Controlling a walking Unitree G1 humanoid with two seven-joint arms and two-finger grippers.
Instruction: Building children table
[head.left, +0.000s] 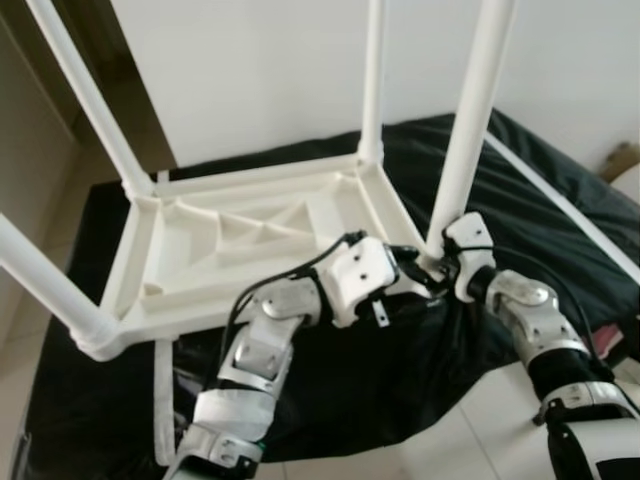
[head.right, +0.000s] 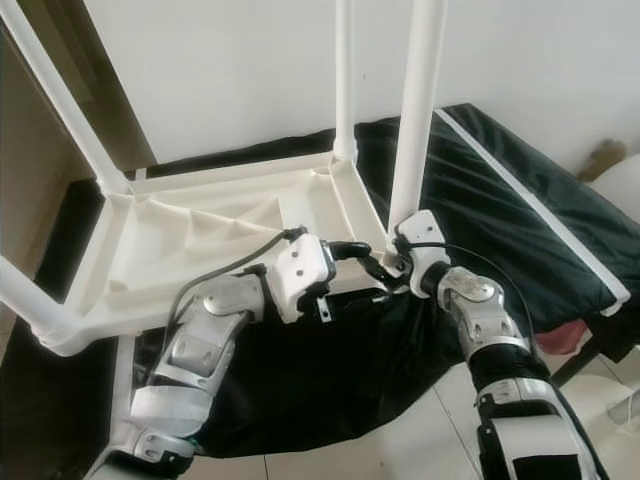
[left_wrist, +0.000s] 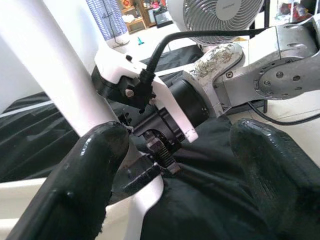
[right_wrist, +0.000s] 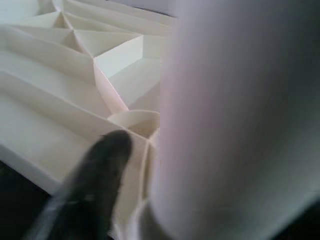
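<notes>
The white children table (head.left: 200, 312) lies upside down on a black cloth (head.left: 540, 190), its legs pointing up. Both grippers meet at the foot of the near right leg (head.left: 465, 130). My right gripper (head.left: 440, 262) is open at that leg just above its corner socket; in the right wrist view one black finger (right_wrist: 95, 185) rests beside the leg (right_wrist: 240, 125). My left gripper (head.left: 418, 270) reaches in from the left at the same corner and is open, its fingers (left_wrist: 85, 180) spread wide in the left wrist view.
Three other legs stand up at the remaining corners, one close at the left (head.left: 50, 290). A white bar (head.left: 560, 205) lies along the cloth on the right. A fan (left_wrist: 220, 17) stands behind. Pale floor tiles (head.left: 480, 440) show in front.
</notes>
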